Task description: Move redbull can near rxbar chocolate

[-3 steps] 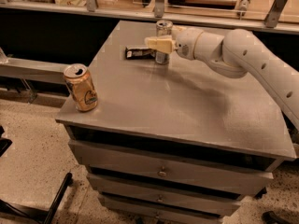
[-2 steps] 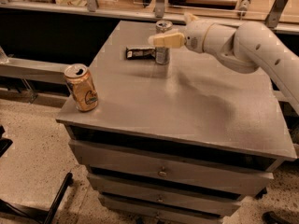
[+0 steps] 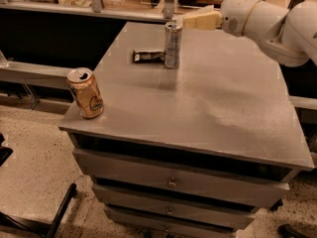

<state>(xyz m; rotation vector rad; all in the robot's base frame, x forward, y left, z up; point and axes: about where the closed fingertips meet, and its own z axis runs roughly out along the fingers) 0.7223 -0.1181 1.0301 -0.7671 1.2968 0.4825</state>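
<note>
The redbull can (image 3: pixel 172 44), slim and silver with blue panels, stands upright at the back of the grey table (image 3: pixel 223 98). The rxbar chocolate (image 3: pixel 148 56), a flat bar in a dark wrapper, lies just left of the can, almost touching its base. My gripper (image 3: pixel 190 20), with tan fingers (image 3: pixel 203 20) on a white arm (image 3: pixel 267 24), hovers above and to the right of the can's top. It is apart from the can, open and empty.
A shorter, wider gold can (image 3: pixel 86 92) stands at the table's front left corner. The table is a cabinet with drawers (image 3: pixel 171 182) below. A dark counter with a rail (image 3: pixel 74 11) runs behind it.
The gripper was around the redbull can. It has let go and moved up and to the right. The can stays upright next to the bar.
</note>
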